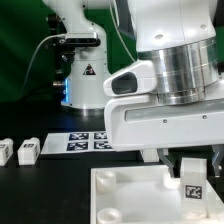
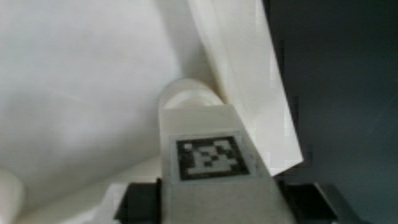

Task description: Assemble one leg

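The end effector (image 2: 217, 204) is clenched on a leg (image 2: 210, 140). In the wrist view the dark pads (image 2: 143, 203) press on two opposite sides of the white block, and its black-and-white tag (image 2: 214, 157) faces the camera. The leg's far end sits in a rounded socket of the white tray (image 2: 80, 90), just beside the tray's raised rim (image 2: 240, 60). Beyond the rim lies the dark table (image 2: 347, 90). In the exterior view the arm (image 1: 175, 70) fills the exterior view's right. The held leg (image 1: 191, 189) stands under it, tag outward, in a socket of the tray (image 1: 130, 195) near its edge on the exterior view's right. A rounded socket (image 1: 106, 178) shows at the tray's corner on the exterior view's left, well apart from the held leg. Two more legs (image 1: 27, 150) stand side by side on the table (image 1: 50, 190) at the exterior view's far left, each with a tag showing, well apart from the tray. Between them and the arm lies the marker board (image 1: 88, 141), flat on the table behind the tray.
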`<state>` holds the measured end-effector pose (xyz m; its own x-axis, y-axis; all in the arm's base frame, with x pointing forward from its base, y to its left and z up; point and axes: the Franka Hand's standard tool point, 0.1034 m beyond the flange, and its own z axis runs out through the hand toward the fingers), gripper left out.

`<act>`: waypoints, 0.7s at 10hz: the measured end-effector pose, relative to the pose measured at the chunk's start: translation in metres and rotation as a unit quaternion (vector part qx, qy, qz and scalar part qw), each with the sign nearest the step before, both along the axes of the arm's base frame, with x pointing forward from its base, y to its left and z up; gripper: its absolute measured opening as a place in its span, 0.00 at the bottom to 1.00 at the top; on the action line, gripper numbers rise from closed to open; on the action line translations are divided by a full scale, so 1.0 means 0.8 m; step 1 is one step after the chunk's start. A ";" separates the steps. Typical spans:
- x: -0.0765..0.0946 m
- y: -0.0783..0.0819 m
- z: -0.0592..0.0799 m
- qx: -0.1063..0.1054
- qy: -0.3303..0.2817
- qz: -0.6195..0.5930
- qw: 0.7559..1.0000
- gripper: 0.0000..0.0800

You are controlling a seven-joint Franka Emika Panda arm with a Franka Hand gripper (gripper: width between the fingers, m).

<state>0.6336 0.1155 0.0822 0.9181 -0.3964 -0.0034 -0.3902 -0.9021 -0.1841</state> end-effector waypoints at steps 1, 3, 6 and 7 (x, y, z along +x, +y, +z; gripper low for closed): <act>0.000 -0.001 0.000 0.005 0.012 -0.068 0.998 0.39; -0.002 0.000 -0.002 0.020 0.031 -0.240 0.970 0.39; -0.008 0.012 -0.006 0.067 0.052 -0.474 0.876 0.38; -0.008 0.015 -0.006 0.077 0.059 -0.503 0.859 0.38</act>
